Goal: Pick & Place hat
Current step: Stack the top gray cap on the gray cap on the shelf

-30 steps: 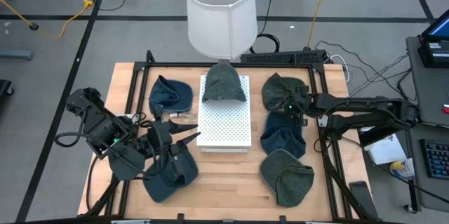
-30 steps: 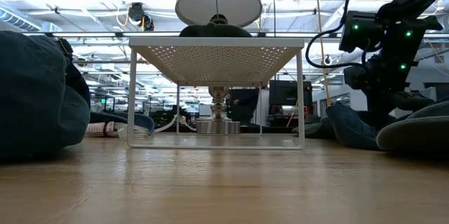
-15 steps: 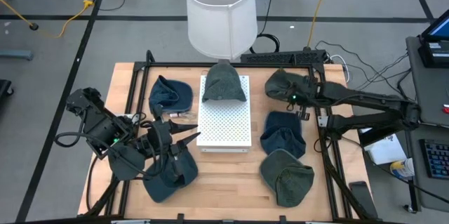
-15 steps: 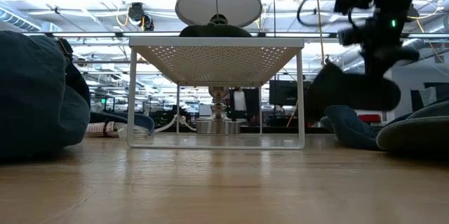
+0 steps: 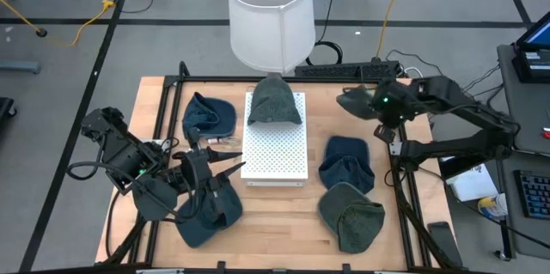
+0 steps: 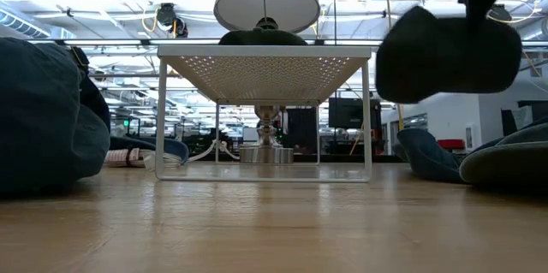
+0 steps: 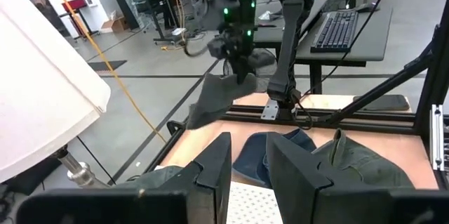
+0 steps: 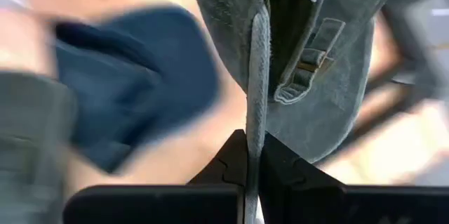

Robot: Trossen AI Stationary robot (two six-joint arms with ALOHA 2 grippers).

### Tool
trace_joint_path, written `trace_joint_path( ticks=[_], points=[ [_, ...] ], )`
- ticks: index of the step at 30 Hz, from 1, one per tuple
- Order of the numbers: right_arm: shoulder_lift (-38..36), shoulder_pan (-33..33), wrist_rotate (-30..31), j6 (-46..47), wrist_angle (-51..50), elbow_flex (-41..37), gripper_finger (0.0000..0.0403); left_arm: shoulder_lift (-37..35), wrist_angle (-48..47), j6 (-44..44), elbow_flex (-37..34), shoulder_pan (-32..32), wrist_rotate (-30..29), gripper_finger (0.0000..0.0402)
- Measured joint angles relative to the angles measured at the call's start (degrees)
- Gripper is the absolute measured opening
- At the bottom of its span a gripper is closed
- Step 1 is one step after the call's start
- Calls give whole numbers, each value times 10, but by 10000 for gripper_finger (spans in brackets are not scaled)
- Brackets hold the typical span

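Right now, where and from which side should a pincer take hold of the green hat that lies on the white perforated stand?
Probably by its edge toward the table's front, coming from above. In the high view the green hat lies flat on the white stand, its far end under the lampshade, which blocks that side. The right pincer already holds another green hat by its pinched rim, lifted clear of the table.

A white lamp (image 5: 270, 15) stands behind the white perforated rack (image 5: 275, 147).

6 hats (image 5: 275, 102), 1 lamp (image 5: 269, 12)
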Motion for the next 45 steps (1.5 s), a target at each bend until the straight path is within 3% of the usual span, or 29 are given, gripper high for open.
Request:
trace_joint_path(
  ticks=[2, 10, 16, 22, 30, 37, 45],
  points=[
    [4, 0, -50, 29, 1, 17, 4, 0, 0, 0, 0, 0, 0, 97],
    [23, 27, -140, 199, -1, 24, 5, 0, 2, -5, 0, 0, 0, 97],
    [41, 71, -170, 278, -1, 24, 5, 0, 4, -18, 0, 0, 1, 97],
    [58, 171, -184, 390, 25, 24, 4, 0, 5, -51, 0, 0, 2, 97],
    [89, 336, -170, 539, 169, 32, 3, 0, 5, -84, 0, 0, 53, 97],
    [168, 441, -164, 610, 179, 136, 3, 0, 5, -112, 0, 0, 96, 97],
    [280, 506, -153, 619, 190, 303, 3, 0, 5, -149, 0, -1, 130, 97]
  ],
)
